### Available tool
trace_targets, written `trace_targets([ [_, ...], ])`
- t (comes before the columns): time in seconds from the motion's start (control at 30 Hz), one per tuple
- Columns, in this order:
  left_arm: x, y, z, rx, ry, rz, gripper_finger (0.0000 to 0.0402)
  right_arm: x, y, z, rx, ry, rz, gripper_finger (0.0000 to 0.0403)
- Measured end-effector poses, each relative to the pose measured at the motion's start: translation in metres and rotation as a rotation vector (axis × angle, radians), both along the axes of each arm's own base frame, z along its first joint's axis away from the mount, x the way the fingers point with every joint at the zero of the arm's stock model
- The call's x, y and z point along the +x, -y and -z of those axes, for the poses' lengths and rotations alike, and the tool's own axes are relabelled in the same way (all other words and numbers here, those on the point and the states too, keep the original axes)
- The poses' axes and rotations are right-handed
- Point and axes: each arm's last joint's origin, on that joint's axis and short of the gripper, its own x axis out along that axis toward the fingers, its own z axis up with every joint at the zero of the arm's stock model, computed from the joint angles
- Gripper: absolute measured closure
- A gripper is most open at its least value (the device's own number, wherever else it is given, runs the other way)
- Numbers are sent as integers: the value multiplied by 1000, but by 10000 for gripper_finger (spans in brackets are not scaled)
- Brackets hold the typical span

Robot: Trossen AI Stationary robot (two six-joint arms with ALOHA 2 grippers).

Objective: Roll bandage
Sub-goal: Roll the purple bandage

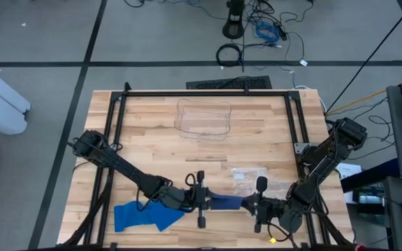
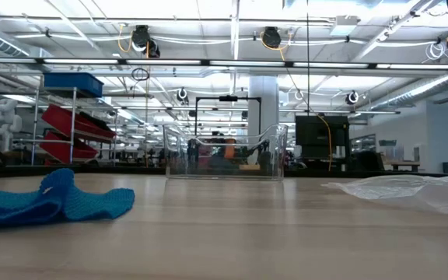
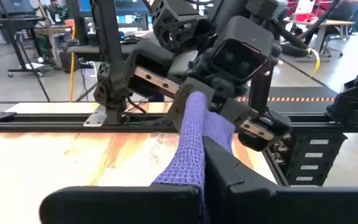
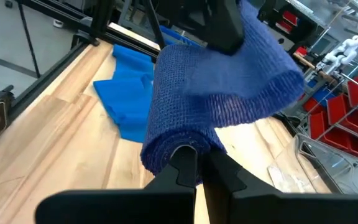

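Note:
A blue bandage [image 1: 145, 216] lies loosely heaped near the table's front left; it also shows in the low view [image 2: 53, 202]. One stretch of another, darker bandage spans the gap between my two grippers, above the table near its front edge. My left gripper [image 1: 201, 199] is shut on this stretch. My right gripper [image 1: 258, 203] faces it from the right and is shut on the rolled end [image 4: 179, 124]. Neither gripper shows in the low view. My left gripper pinches the bandage strip [image 3: 188, 168] between its two fingers, which lie level and point toward the table's right. From there the strip runs on to my right gripper [image 3: 229, 74], clear of the table. My right gripper pinches the rolled end of the bandage [image 4: 176, 146] between its two fingertips, several layers thick. The fingers lie level and point toward the table's left. The roll is lifted clear of the table, and the band leaves it toward my left gripper [image 4: 222, 25].
A clear plastic container [image 1: 203, 118] stands at the far middle of the table and shows in the low view [image 2: 224, 159]. A clear plastic wrapper [image 1: 248, 178] lies just behind my right gripper. A black frame [image 1: 208, 92] runs round the table's edges.

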Motion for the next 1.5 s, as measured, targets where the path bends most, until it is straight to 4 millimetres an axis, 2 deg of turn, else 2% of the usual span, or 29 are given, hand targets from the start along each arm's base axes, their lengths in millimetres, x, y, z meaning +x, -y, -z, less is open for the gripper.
trace_targets([
  [0.33,0,0,1,5,-4,1,395,0,-1,0,27,-7,-33,403],
  [0.43,-1,3,1,5,-5,8,382,0,-1,-1,33,-6,-32,403],
  [0.57,-2,4,2,16,-15,12,333,0,-1,-1,50,-5,-32,403],
  [0.87,-1,-1,2,-8,-20,-33,178,0,-2,0,91,-21,-73,403],
  [1.0,-2,-3,-1,-12,-12,-64,140,0,-2,0,98,-23,-72,403],
  [1.2,-6,-5,-3,59,-42,-151,132,0,-2,-1,110,-12,-51,403],
  [1.37,-26,5,-26,230,-36,-98,132,-9,1,-17,193,43,-24,403],
  [1.5,-44,10,-41,277,-3,-60,132,-18,3,-35,296,86,-37,403],
])
